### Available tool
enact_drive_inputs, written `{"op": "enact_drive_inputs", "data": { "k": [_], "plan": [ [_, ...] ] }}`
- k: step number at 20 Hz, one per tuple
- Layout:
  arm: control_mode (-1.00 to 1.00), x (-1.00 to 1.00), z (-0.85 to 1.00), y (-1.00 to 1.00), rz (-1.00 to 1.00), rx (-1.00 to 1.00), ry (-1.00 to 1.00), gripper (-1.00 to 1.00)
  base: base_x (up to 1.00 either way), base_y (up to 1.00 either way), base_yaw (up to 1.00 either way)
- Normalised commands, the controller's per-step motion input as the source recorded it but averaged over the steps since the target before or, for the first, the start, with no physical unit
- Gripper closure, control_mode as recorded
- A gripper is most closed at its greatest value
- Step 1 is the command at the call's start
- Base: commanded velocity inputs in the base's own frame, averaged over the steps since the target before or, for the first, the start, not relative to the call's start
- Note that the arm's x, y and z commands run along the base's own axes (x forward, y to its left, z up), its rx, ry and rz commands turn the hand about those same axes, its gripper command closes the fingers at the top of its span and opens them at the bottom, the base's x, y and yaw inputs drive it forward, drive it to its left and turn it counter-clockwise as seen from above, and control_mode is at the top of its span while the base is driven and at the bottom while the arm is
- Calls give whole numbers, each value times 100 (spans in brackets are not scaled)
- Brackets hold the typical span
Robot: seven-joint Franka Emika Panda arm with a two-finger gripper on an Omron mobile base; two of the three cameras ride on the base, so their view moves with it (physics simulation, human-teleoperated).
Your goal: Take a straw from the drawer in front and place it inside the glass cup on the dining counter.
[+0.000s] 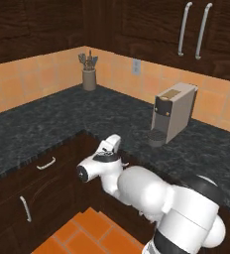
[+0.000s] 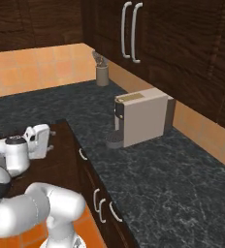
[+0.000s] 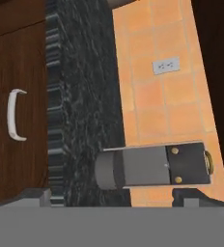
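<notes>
The gripper (image 3: 111, 197) sits at the bottom of the hand view, fingers wide apart (holding nothing). A drawer (image 3: 17, 96) with a silver handle fills the left side.

black speckled stone worktop (image 1: 62, 116) with a dull sheen; dark brown grained wood cabinets (image 2: 182, 43) with smooth silvery metal handles (image 1: 185, 28); matt orange tiled wall (image 3: 157, 96); beige and grey plastic-looking coffee machine (image 2: 141, 116).

The dark brown, silver-handled drawer (image 3: 24, 62) sits fully shut.
</notes>
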Motion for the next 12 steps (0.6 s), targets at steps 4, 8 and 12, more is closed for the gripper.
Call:
{"op": "enact_drive_inputs", "data": {
  "k": [4, 8, 12],
  "plan": [
    [-100, 9, -89, 0, -4, -27, 0, -100, 0, 0, 0],
    [-100, 10, -76, 0, -6, -21, -1, -100, 0, 0, 0],
    [-100, 40, -62, 0, -10, -8, 0, -100, 0, 0, 0]
  ]
}}
